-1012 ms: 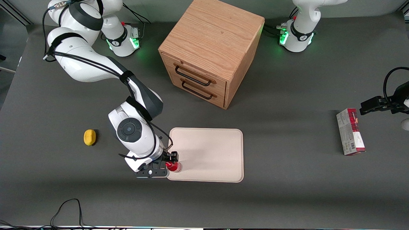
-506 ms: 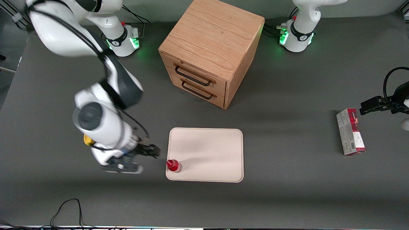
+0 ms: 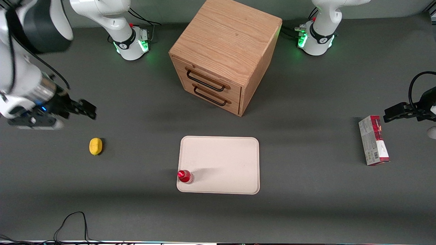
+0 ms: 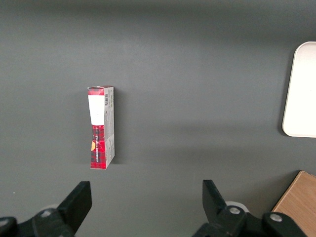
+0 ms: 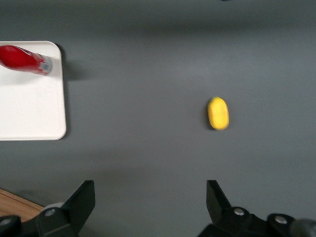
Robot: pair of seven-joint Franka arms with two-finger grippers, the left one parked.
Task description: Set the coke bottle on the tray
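The coke bottle [image 3: 185, 176] stands on the tray [image 3: 224, 160] at its corner, so my gripper [image 3: 85, 108], jaws spread and empty above the surface, need only park.

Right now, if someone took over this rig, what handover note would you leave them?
Tool: open, empty, up over bare table near the working arm's end, farther from the front camera than the lemon.
Bottle: standing upright on the tray, in the corner nearest the front camera on the working arm's side, close to the rim.
Done: bottle is placed on the tray and released.
Left: nothing for the task; perhaps just park the arm. The carton and drawer cabinet play no part.
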